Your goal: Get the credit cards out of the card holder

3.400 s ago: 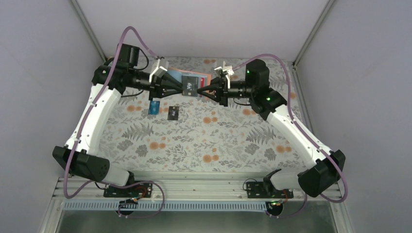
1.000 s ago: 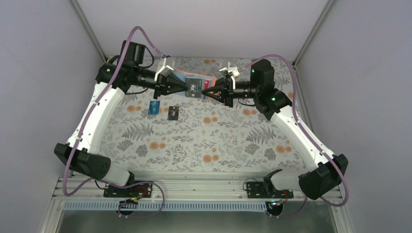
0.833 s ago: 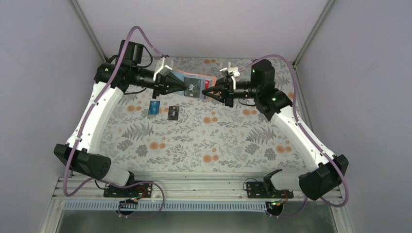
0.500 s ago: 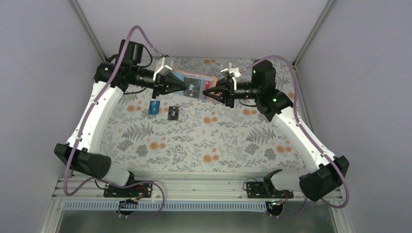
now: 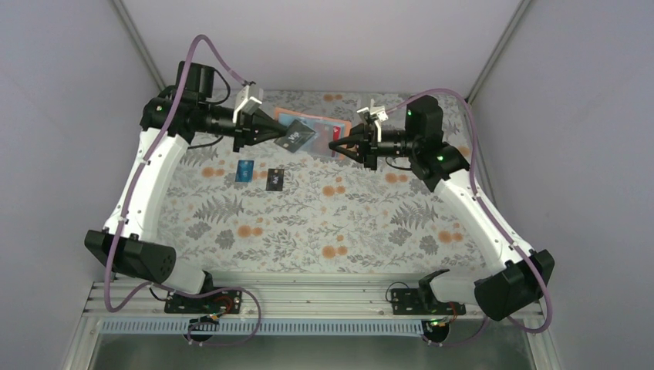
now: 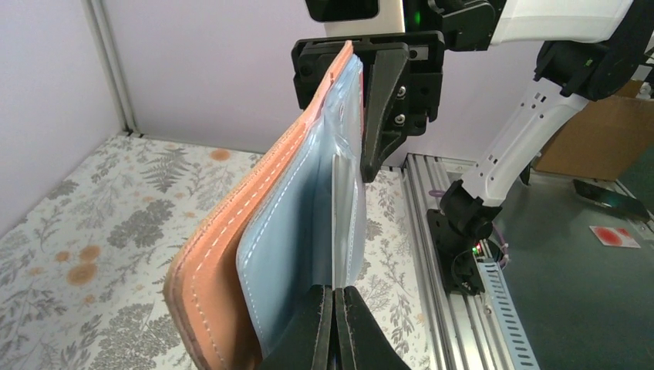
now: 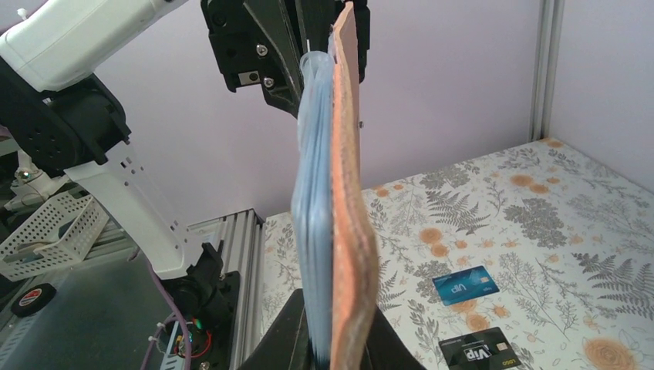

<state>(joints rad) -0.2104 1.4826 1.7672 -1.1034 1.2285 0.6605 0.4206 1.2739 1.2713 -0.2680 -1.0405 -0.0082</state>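
**Holder held up btwn both jaws, 2 cards down on desk**

Your right jaws are clamped on the near end of the tan-leather bifold card holder w/ light-blue lining (image 7: 351, 231), holding it off the floral-print desk (image 5: 370, 223). Your left jaws, directly opposite, are pressed together on a dark card w/ pale markings (image 5: 298, 137) at the holder's far end; can't tell if it's fully out. A bright blue card (image 5: 246, 170) and a black card (image 5: 275, 179) lie flat, just beside each other, down below your left jaws.
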